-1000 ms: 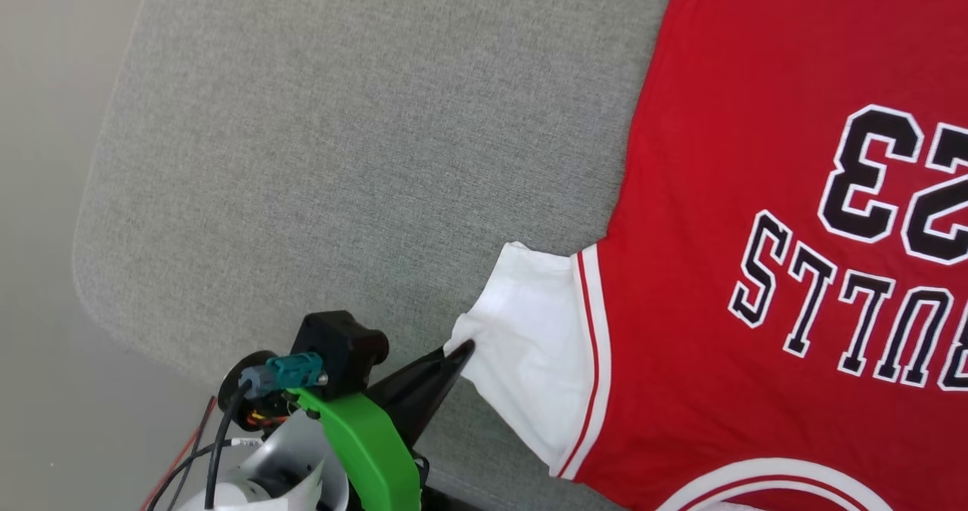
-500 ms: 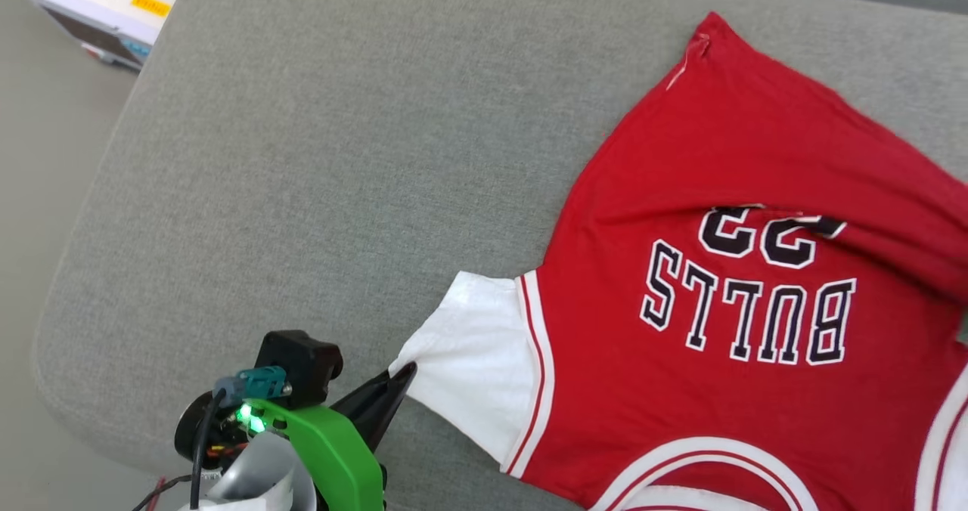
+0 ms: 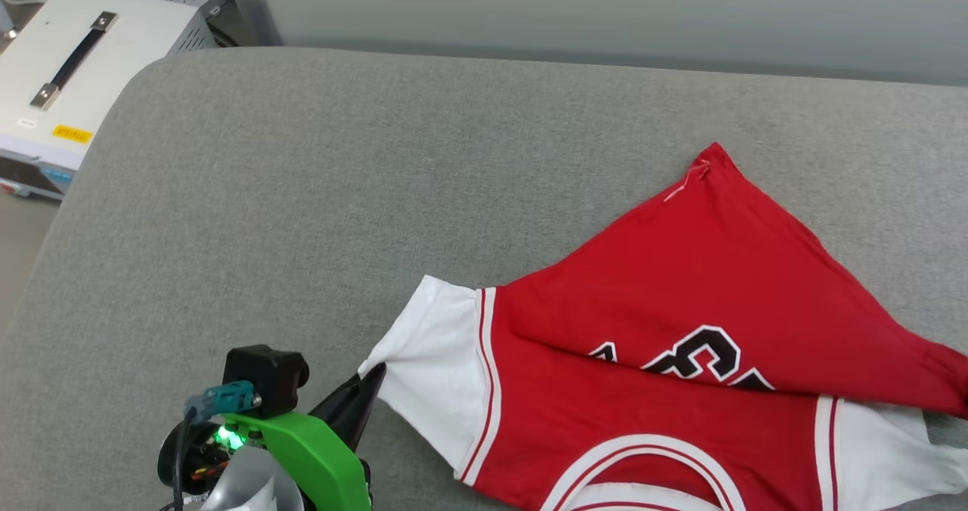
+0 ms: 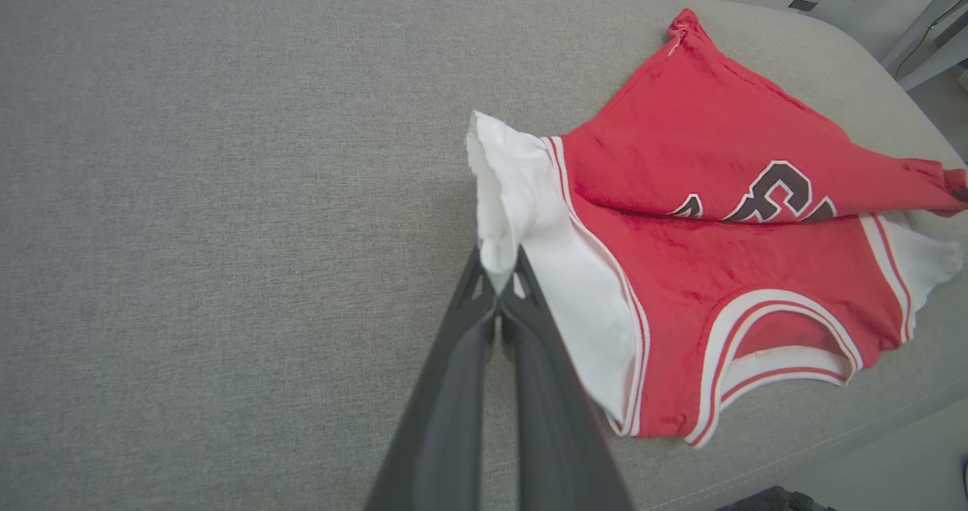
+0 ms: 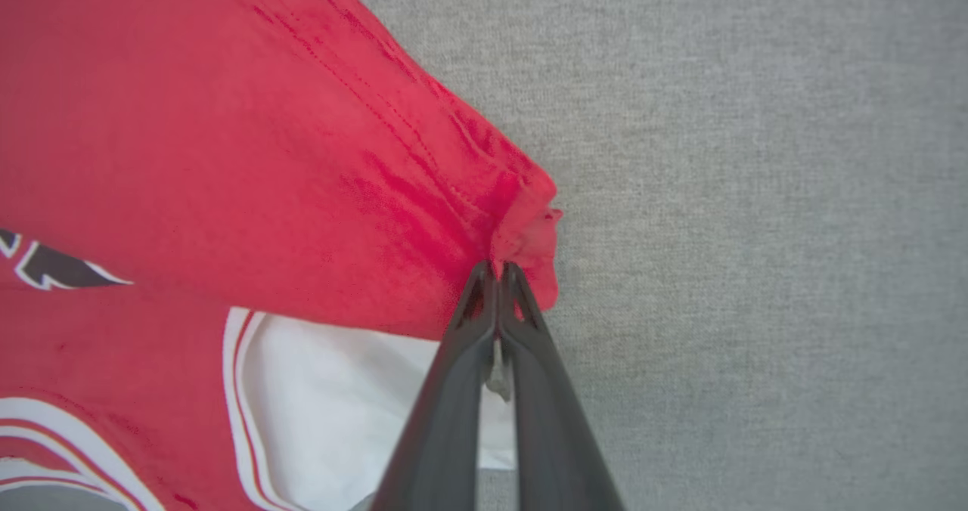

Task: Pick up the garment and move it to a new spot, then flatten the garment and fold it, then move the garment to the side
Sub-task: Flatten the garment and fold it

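Scene: a red shirt (image 3: 681, 284) lies on a grey padded surface (image 3: 302, 193), on the near right part of it in the head view.
Shirt: red body, white short sleeves, and red-and-white striped trim at the armholes and round the neck (image 3: 643, 450). The neck opening faces the robot.
Fold: the far part of the red body is drawn over the chest as a slanting flap. One corner of the flap points away from the robot. Part of a black-and-white number (image 3: 699, 356) shows along the crease between the two layers.
Left gripper (image 4: 499, 269): its two dark fingers are pressed together and pinch the outer edge of the white sleeve (image 4: 522, 193) on the robot's left. The cloth bunches and is held well above the surface at the tips. The rest of this sleeve slants down from the gripper to the shirt.
Right gripper (image 5: 497, 270): its fingers are pressed together and pinch a bunched red corner (image 5: 529, 239) of the flap. This corner sits over the other white sleeve (image 5: 340, 405), which shows beneath it.
Surface: grey woven fabric with rounded corners, bare on the robot's left side.
Beyond the surface: a white box (image 3: 45, 118) with a black handle stands past the far left corner.
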Available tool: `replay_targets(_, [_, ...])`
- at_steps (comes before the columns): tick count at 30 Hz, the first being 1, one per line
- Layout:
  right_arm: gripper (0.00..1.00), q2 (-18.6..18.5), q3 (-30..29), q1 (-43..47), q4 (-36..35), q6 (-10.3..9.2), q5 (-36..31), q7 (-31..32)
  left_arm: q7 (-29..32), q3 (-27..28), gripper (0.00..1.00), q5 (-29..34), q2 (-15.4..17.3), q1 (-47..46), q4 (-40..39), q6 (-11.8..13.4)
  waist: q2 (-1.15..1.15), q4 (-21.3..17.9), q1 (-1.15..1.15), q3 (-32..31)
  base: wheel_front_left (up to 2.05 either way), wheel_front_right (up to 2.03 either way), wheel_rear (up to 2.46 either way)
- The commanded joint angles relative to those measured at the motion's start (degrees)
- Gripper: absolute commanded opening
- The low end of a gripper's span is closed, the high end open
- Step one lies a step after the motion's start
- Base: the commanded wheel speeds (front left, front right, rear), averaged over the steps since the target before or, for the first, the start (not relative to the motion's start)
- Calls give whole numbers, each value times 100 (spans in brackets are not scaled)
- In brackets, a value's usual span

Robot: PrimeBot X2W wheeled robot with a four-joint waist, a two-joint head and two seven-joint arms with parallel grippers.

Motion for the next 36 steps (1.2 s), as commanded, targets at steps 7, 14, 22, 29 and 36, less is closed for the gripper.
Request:
replay_targets(7, [0,466,-338,909,-600,-4,-81,268,-265,64,0,-94,-172,63,151,15,0,-346,0,-303,0,0,0])
replay_targets(14, [0,774,-414,1318,-655,-4,-292,201,-360,-7,0,-72,-320,-88,332,-62,0,-321,0,-261,0,0,0])
replay_targets(22, [100,528,-191,1110,-951,-4,-91,194,-380,-48,0,-79,-346,-183,427,-147,0,-268,0,-219,0,0,0])
replay_targets(29, [100,115,-49,511,-1695,-4,219,397,-396,-58,0,-114,-378,-276,307,-217,0,-104,0,-76,0,0,0])
replay_targets(36, [100,-185,619,-668,-1792,-4,169,598,-390,-142,0,4,-405,-520,87,-304,0,296,0,475,0,0,0])
